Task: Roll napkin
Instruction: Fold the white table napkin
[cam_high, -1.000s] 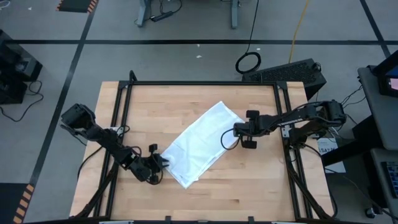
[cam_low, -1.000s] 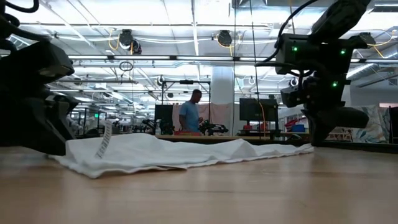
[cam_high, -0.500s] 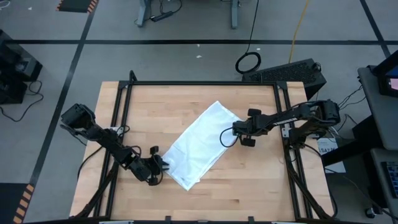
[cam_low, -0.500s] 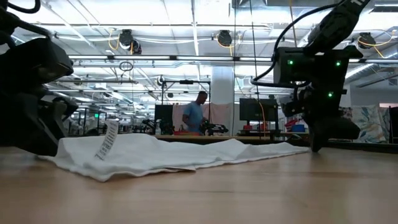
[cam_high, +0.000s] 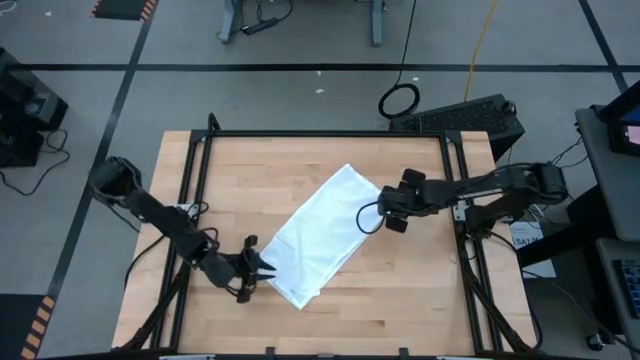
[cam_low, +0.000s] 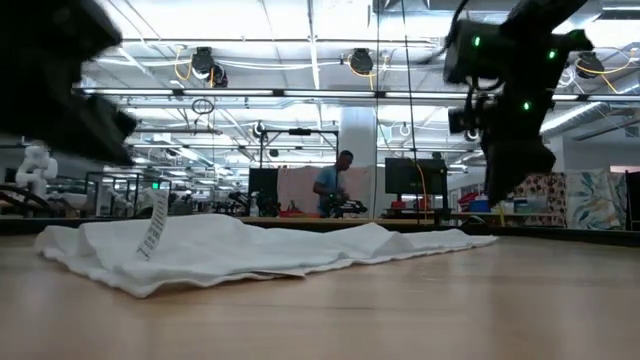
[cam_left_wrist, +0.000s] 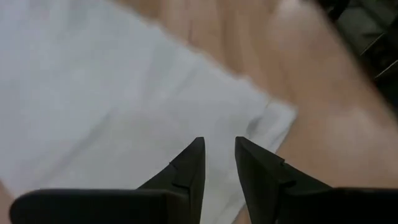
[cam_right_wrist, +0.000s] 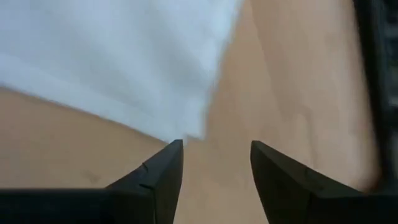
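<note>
The white napkin (cam_high: 322, 235) lies flat on the wooden table as a long strip, slanting from the far right to the near left. A small label (cam_low: 153, 225) stands up at its near-left end. My left gripper (cam_high: 262, 266) hovers over that near-left end. In the left wrist view its fingers (cam_left_wrist: 217, 146) stand a little apart with nothing between them. My right gripper (cam_high: 383, 208) hovers just off the napkin's far-right end. It is open (cam_right_wrist: 214, 146), with bare wood and the napkin's corner (cam_right_wrist: 186, 127) ahead of it.
A black metal frame (cam_high: 325, 134) runs along the table's far edge and down both sides. Bare wood (cam_high: 400, 300) lies near and to the right of the napkin. A person (cam_low: 335, 185) stands far off in the room behind.
Both grippers have risen off the table. My left gripper no longer hides the napkin's near-left end in the low view. My right gripper has lifted clear of the far-right end. The napkin stays flat on the wood.
</note>
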